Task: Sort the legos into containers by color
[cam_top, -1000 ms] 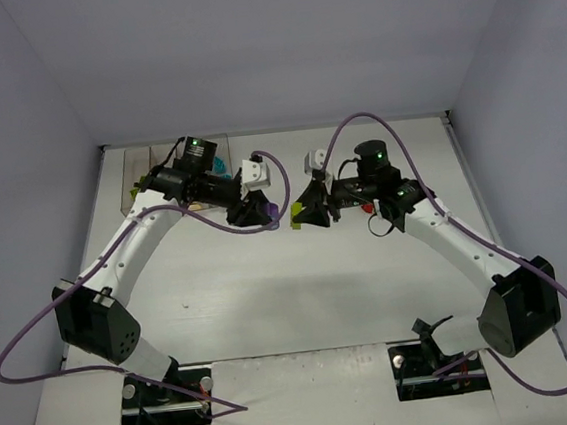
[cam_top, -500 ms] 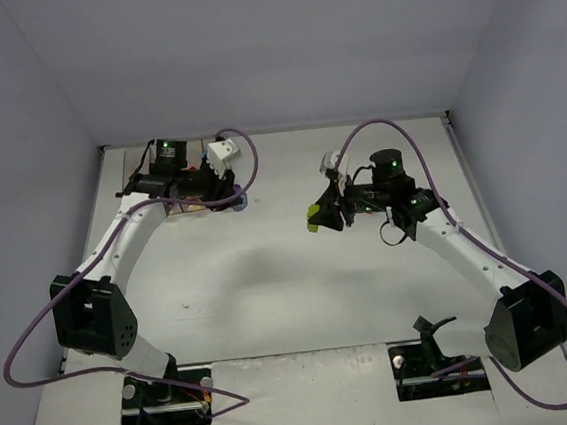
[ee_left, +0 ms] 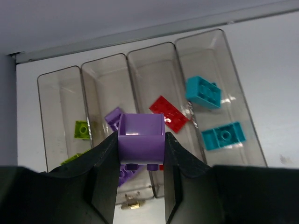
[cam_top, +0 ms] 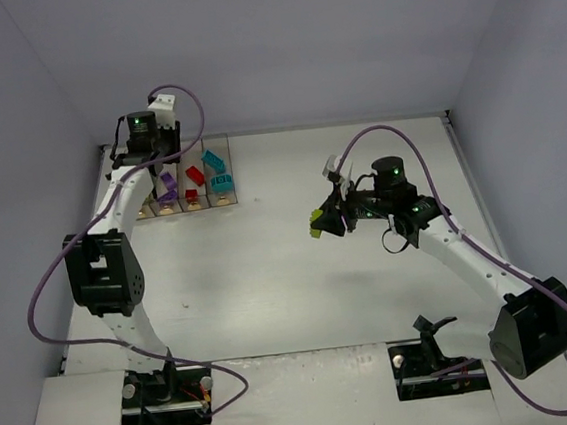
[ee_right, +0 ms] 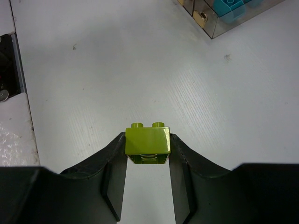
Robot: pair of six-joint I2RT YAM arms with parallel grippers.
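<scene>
Left hand (ee_left: 140, 161) grasps purple brick (ee_left: 140, 136) over the wall between purple bin (ee_left: 105, 88) and red bin (ee_left: 152, 70); I'd nudge frame-left. Right hand (ee_right: 148, 156) grasps lime brick (ee_right: 147, 140).

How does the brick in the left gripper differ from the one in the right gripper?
Colour: the left gripper holds a purple brick, the right gripper a lime green brick. Place: the purple brick hangs over the containers; the lime green brick is over bare table, away from them. Both are small and pinched between the fingers.
</scene>
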